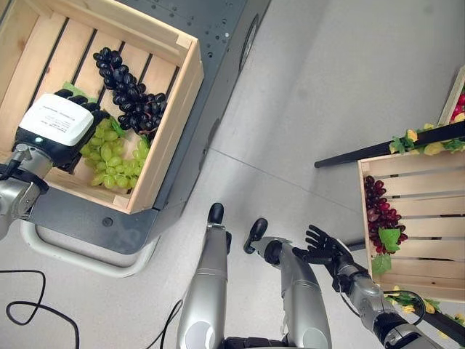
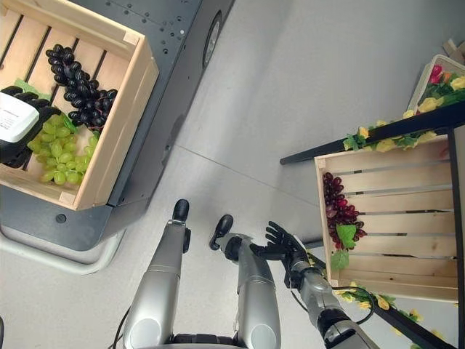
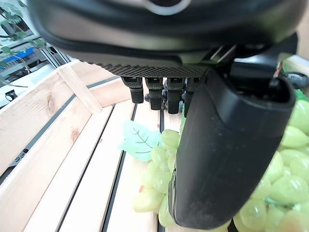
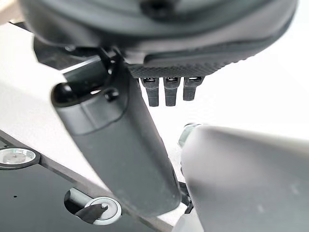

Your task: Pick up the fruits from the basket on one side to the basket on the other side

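**Left hand over green grapes in slatted crate**

Reached into a pale wooden crate (image 1: 174,109) on the left, built of smooth planks with dark gaps between the floor slats and set on a dark grey perforated metal platform (image 1: 218,43) with a rounded white base. Left hand (image 1: 54,131), dark with a white rectangular cover on its back, lowered over a bunch of green grapes (image 1: 116,163), oval, glossy and waxy-looking. Seen from the left wrist view: fingers (image 3: 152,94) straight and side by side, pointing down toward the slats, the thick matte thumb (image 3: 227,154) lying against the green grapes (image 3: 285,179); nothing gripped. A flat pale green leaf (image 3: 137,140) lay on the slats beside the bunch. Next to the green bunch, touching it, a long cluster of black grapes (image 1: 127,91), round and shiny, stretched diagonally across the crate floor.

On the right, well apart across smooth grey floor (image 1: 305,94), a second slatted wooden crate (image 2: 407,218) held a bunch of dark red grapes (image 2: 340,211) with a green leaf, against its left wall. Yellow and red artificial flowers (image 2: 436,87) on a black bar (image 2: 363,145) above it.

Right hand (image 1: 323,243) hung low near the second crate, fingers spread and relaxed, holding nothing.
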`<state>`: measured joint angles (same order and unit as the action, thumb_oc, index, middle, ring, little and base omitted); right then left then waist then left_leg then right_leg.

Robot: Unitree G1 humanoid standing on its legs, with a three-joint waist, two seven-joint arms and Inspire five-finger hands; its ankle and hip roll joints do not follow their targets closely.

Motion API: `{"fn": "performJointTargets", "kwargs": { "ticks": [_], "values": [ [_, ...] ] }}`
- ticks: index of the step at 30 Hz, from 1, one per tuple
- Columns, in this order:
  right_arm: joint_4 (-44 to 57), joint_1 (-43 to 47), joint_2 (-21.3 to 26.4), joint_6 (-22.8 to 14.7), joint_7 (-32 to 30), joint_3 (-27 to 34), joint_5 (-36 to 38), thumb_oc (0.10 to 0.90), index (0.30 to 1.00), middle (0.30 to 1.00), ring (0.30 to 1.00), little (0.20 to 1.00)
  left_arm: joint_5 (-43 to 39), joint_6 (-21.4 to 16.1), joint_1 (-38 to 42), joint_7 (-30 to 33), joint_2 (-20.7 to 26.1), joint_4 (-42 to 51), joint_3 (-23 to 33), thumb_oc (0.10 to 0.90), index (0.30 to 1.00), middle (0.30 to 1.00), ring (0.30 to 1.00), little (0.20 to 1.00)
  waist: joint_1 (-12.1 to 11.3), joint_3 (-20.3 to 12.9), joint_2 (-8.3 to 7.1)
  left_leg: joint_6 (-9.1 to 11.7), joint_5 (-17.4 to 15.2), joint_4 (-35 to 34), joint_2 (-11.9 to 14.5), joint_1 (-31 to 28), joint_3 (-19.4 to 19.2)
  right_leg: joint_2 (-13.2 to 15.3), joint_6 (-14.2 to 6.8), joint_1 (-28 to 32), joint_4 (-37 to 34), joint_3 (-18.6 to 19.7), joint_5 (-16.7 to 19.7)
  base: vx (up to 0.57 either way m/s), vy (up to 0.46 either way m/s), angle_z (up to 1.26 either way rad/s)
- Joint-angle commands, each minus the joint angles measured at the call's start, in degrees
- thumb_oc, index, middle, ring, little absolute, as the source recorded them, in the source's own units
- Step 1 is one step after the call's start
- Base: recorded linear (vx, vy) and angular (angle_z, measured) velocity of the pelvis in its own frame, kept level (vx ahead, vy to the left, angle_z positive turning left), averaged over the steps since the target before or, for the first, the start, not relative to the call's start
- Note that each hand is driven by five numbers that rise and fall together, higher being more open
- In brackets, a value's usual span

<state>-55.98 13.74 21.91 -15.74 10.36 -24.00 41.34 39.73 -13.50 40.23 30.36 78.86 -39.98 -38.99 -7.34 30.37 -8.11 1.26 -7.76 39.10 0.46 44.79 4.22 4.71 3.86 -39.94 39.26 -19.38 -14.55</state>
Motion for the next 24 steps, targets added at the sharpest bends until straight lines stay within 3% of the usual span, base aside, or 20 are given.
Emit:
{"fn": "performJointTargets", "kwargs": {
  "ticks": [1, 4, 7, 12, 20, 24],
  "values": [
    [1.51, -4.99, 2.74, -3.4, 2.21, 1.17, 1.52, 0.8, 0.9, 0.9, 0.9, 0.9, -3.05, -1.76, 2.42, 4.49, 1.2, 0.05, 7.26, 0.8, 0.9, 0.9, 0.9, 0.9, -0.53, -0.58, 0.99, -2.9, 1.92, -4.13, -0.58, -0.79, -3.3, 0.26, -1.44, 4.02, -2.05, 0.59, 3.96, 0.0, 0.0, 0.0],
    [2.22, -4.91, 2.67, -3.2, 2.05, 1.24, 1.49, 0.8, 0.9, 0.9, 0.9, 0.9, -1.81, -1.91, 1.9, 1.66, 1.15, 1.08, 6.78, 0.8, 0.9, 0.9, 0.9, 0.9, -0.66, -0.58, 1.15, -2.88, 1.95, -4.13, -0.76, -0.54, -3.26, 0.28, -1.52, 3.72, -1.98, 0.56, 4.05, 0.0, 0.0, 0.0],
    [3.16, -4.8, 3.1, -2.88, 2.07, 1.38, 1.07, 0.8, 0.9, 0.9, 0.9, 0.9, -0.94, -0.93, 0.93, -5.57, 0.81, 1.37, 5.95, 0.8, 0.9, 0.9, 0.9, 0.9, -0.28, -0.58, 1.36, -2.94, 2.13, -4.48, -0.74, -0.5, -3.46, 0.32, -1.81, 3.35, -2.28, 0.81, 4.41, 0.0, 0.024, 0.0],
    [3.18, -4.2, 3.92, -2.98, 2.07, 0.97, 1.56, 0.8, 0.9, 0.9, 0.9, 0.9, 0.63, 0.5, 0.62, -8.82, 0.45, 2.67, 3.66, 0.8, 0.9, 0.9, 0.9, 0.9, 0.16, -0.58, 1.5, -2.7, 2.49, -4.96, -0.62, 0.18, -3.59, 0.11, -1.92, 2.61, -2.97, 1.14, 4.71, 0.0, 0.006, 0.0],
    [2.38, -3.77, 4.09, -4.63, 2.23, 0.95, 3.3, 0.8, 0.9, 0.9, 0.9, 0.9, -2.88, 1.62, 8.44, -18.43, -0.07, 2.17, -3.99, 0.8, 0.9, 0.9, 0.9, 0.9, 0.72, -0.58, 0.4, -2.81, 2.85, -5.64, -0.53, 1.58, -3.36, -0.12, -2.29, 1.35, -4.01, 0.45, 5.63, 0.0, -0.002, 0.0],
    [2.29, -3.6, 3.99, -5.01, 2.43, 1.2, 3.72, 0.8, 0.9, 0.9, 0.9, 0.9, -2.21, 1.64, 9.66, -20.21, -0.85, 2.75, -5.71, 0.8, 0.9, 0.9, 0.9, 0.9, 0.81, -0.58, 0.07, -2.87, 2.77, -5.7, -0.55, 1.91, -3.25, -0.17, -2.51, 1.13, -4.28, 0.29, 5.94, -0.01, -0.002, 0.0]
  ]
}}
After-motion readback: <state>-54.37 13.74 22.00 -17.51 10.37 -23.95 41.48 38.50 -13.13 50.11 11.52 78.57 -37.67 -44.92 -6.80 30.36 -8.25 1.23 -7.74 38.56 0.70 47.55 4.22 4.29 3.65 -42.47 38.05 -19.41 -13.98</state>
